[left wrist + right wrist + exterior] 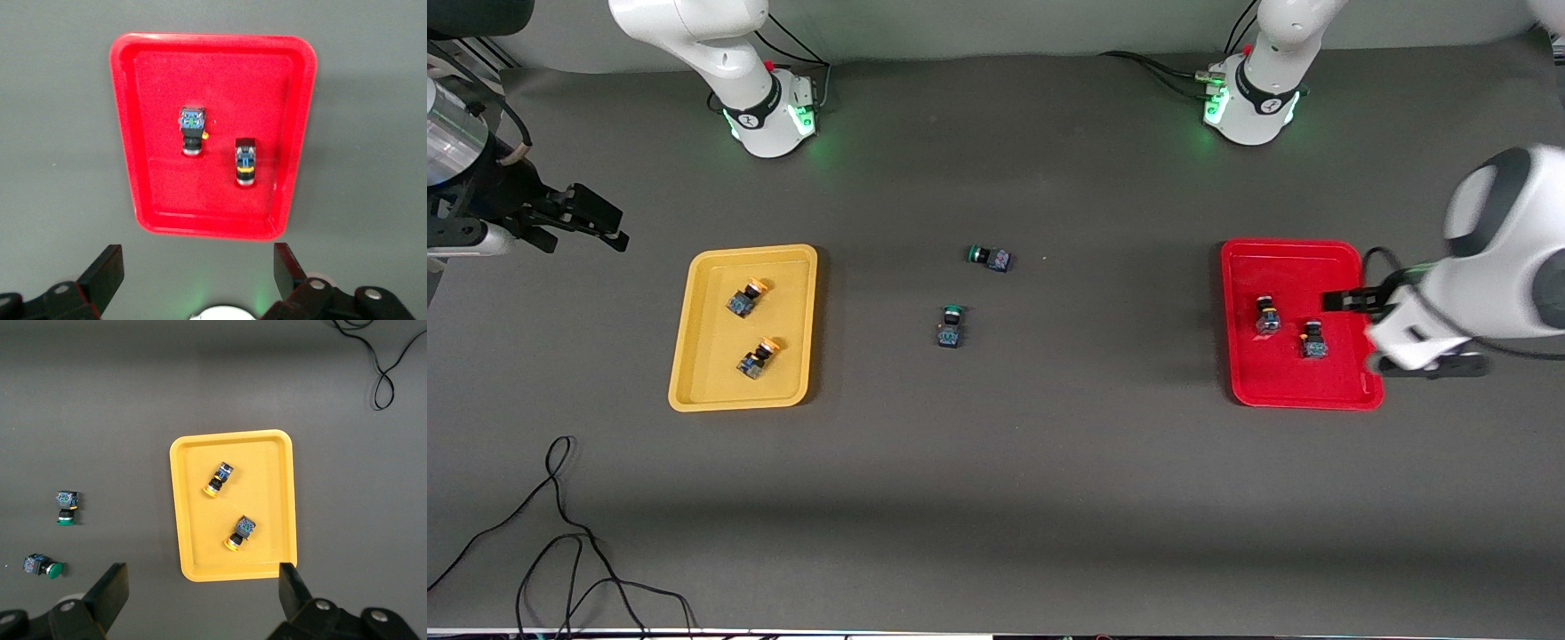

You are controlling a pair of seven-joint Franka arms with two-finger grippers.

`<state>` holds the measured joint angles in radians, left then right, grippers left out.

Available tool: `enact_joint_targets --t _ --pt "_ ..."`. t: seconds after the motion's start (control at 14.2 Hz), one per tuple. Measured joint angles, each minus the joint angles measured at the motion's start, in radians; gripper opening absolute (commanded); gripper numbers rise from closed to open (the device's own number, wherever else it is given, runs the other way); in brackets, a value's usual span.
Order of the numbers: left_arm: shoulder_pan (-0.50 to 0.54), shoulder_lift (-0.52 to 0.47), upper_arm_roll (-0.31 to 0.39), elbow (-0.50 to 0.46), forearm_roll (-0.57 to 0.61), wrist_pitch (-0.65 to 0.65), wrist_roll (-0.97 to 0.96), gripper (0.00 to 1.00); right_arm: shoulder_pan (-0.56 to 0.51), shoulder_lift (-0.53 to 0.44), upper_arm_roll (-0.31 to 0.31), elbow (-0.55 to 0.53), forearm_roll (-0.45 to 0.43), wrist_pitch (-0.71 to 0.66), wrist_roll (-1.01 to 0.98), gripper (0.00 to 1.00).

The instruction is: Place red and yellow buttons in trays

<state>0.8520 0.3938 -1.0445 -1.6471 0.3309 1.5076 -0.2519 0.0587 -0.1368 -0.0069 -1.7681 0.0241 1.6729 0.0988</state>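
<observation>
The yellow tray lies toward the right arm's end and holds two orange-yellow-capped buttons. They also show in the right wrist view, in the tray. The red tray lies toward the left arm's end and holds two buttons. They show on their sides in the left wrist view, in the tray. My left gripper is open and empty, high by the red tray. My right gripper is open and empty, high beside the yellow tray.
Two green-capped switches lie on the mat between the trays; they also show in the right wrist view. A loose black cable lies near the table's front edge at the right arm's end.
</observation>
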Motion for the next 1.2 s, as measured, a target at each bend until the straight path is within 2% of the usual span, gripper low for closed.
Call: enact_joint_targets --t 0.14,0.21,0.35,0.56,0.71,0.85,1.2 --pt "0.003 -0.067 0.034 0.056 -0.091 -0.022 0.064 1.00 0.000 0.014 0.000 0.000 0.000 0.012 0.000 1.00" --pt "-0.032 -0.120 0.106 0.068 -0.153 -0.023 0.108 1.00 0.000 0.022 0.000 0.000 0.002 0.016 0.000 1.00" --pt "-0.210 -0.236 0.356 0.073 -0.251 -0.022 0.190 1.00 0.001 0.031 0.000 0.000 0.013 0.017 0.000 1.00" --pt "-0.560 -0.330 0.724 0.071 -0.290 -0.021 0.218 1.00 0.001 0.032 0.000 0.001 0.016 0.016 0.000 1.00" --pt "-0.756 -0.345 0.903 0.067 -0.294 -0.019 0.221 1.00 0.002 0.032 0.000 0.001 0.016 0.016 0.000 1.00" --pt "-0.864 -0.345 0.993 0.059 -0.296 -0.012 0.222 1.00 0.002 0.032 0.000 0.001 0.016 0.016 0.000 1.00" --pt "-0.882 -0.353 1.029 0.056 -0.314 -0.007 0.269 1.00 0.003 0.028 0.000 0.002 0.016 0.013 0.000 1.00"
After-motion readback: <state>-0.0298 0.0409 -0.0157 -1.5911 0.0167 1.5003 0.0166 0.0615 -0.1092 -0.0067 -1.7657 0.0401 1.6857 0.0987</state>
